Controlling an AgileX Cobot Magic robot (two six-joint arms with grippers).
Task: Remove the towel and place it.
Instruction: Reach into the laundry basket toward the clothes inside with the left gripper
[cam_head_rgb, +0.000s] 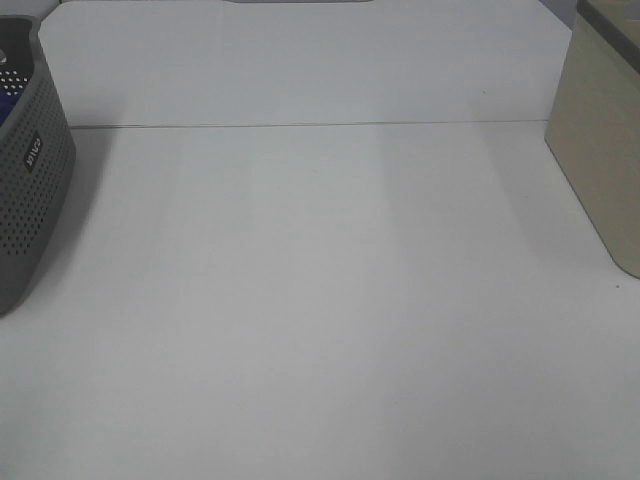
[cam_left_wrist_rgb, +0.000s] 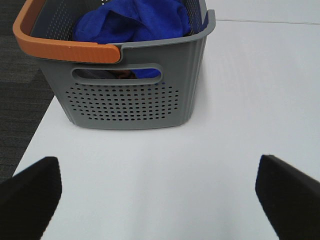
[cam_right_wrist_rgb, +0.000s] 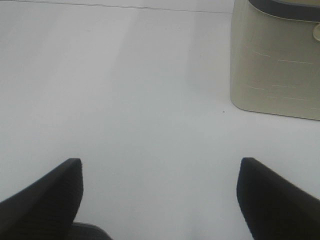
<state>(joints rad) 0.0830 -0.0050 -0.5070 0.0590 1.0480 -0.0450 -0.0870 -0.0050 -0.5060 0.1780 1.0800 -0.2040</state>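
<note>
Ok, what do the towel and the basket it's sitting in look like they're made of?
The towel looks like soft plush fabric, probably microfibre: matte royal blue, bunched in rounded folds. The basket looks like moulded grey plastic with a dull finish: rigid ribbed corner, rows of holes and a cut-out grip. Its orange handle seems smooth plastic or rubber; I can't tell which.

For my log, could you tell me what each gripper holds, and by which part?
Nothing: left gripper and right gripper are open; towel lies in the basket.
</note>
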